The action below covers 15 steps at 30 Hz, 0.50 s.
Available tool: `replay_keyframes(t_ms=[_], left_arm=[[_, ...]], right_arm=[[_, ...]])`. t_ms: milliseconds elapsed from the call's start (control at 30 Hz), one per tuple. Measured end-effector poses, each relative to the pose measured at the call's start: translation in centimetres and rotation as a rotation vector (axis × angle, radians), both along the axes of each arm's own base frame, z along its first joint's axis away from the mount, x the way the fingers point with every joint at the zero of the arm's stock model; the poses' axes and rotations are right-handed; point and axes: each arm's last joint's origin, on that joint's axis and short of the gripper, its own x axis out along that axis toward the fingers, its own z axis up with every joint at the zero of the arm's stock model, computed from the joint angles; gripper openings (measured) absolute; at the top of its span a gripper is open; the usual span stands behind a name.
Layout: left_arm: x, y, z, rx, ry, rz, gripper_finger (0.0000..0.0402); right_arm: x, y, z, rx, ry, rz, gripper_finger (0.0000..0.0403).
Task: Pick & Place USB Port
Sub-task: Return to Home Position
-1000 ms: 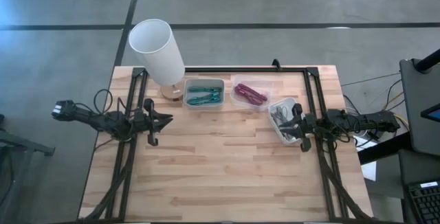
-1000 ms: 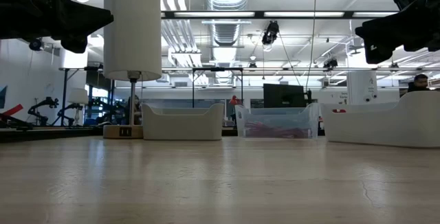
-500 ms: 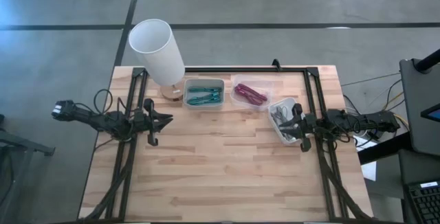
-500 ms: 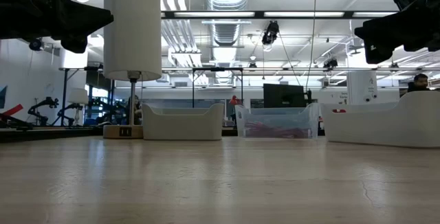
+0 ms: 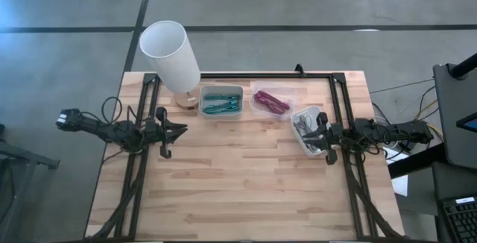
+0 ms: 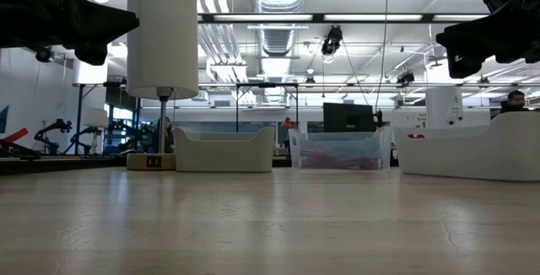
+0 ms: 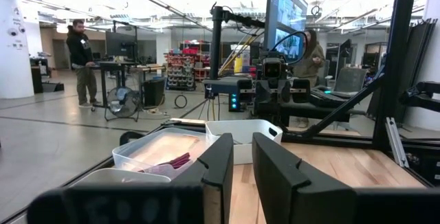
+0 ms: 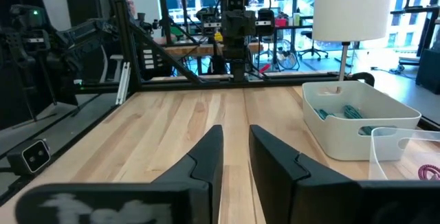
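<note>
wood table (image 5: 246, 191): l gripper (image 7: 243, 147), r gripper (image 8: 236, 136) at edges, jaws barely apart, empty

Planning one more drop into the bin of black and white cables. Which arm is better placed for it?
Right. The right pincer is at that bin; the left pincer waits across the table, nearer the lamp.

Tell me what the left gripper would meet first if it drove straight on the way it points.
Bare table lies ahead of the left gripper; first in line is likely the right gripper, hanging over the white bin. Height is unclear.
</note>
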Motion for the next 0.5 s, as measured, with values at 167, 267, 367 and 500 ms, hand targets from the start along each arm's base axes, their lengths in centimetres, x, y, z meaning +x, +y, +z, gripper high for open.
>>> replay_keyframes(t_ms=[167,267,367,500], left_arm=[[0.00,0.00,0.00,0.000,0.000,0.000,0.0060],[0.00,0.00,0.00,0.000,0.000,0.000,0.0060],[0.00,0.00,0.00,0.000,0.000,0.000,0.0060],[0.00,0.00,0.00,0.000,0.000,0.000,0.0060]], right_arm=[[0.00,0.00,0.00,0.000,0.000,0.000,0.0076],[0.00,0.00,0.00,0.000,0.000,0.000,0.0081],[0.00,0.00,-0.01,0.000,0.000,0.000,0.0086],[0.00,0.00,-0.01,0.000,0.000,0.000,0.0091]])
